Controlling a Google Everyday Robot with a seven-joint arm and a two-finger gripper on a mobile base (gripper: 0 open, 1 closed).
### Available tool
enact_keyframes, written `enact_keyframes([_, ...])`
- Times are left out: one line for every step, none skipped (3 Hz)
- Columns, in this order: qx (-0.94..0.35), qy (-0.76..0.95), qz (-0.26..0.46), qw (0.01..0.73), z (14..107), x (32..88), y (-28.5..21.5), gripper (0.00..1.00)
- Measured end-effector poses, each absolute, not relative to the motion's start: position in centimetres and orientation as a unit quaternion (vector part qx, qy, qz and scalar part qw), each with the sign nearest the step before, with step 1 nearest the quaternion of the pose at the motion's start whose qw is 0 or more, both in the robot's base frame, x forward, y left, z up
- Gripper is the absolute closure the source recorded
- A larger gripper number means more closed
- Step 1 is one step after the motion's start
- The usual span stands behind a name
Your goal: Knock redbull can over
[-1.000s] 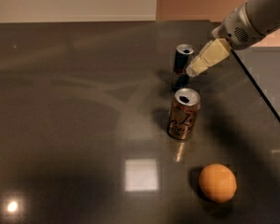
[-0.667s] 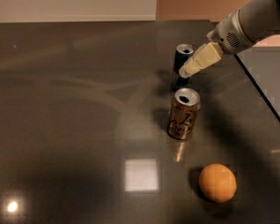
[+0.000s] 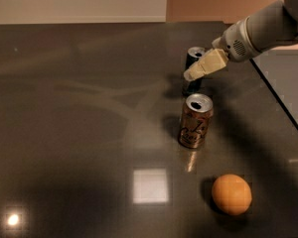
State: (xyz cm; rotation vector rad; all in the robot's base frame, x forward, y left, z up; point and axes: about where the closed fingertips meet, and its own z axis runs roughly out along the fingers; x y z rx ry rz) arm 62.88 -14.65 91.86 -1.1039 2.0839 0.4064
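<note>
The redbull can (image 3: 192,85) stands upright on the dark table (image 3: 79,108), right of centre; it is slim and dark with a silver top. My gripper (image 3: 188,75) reaches in from the upper right on a grey arm, and its cream fingers (image 3: 208,63) lie across the front of the can's upper half, hiding part of it. The tip sits at the can's near-left side, touching or almost touching it.
A wider brown-gold can (image 3: 195,120) with script lettering stands upright just in front of the redbull can. An orange (image 3: 231,194) lies nearer, to the right. The table's right edge (image 3: 283,108) runs diagonally close by.
My gripper has moved left and slightly down across the redbull can. The can still stands upright, and the other things have not moved.
</note>
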Motion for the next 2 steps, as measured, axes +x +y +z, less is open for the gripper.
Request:
enact_keyframes([-0.422,0.810,0.170,0.372,91.68,63.58,-14.65,0.36])
enact_keyframes([-0.414,0.809,0.181,0.375,91.61,64.10,-14.73,0.59])
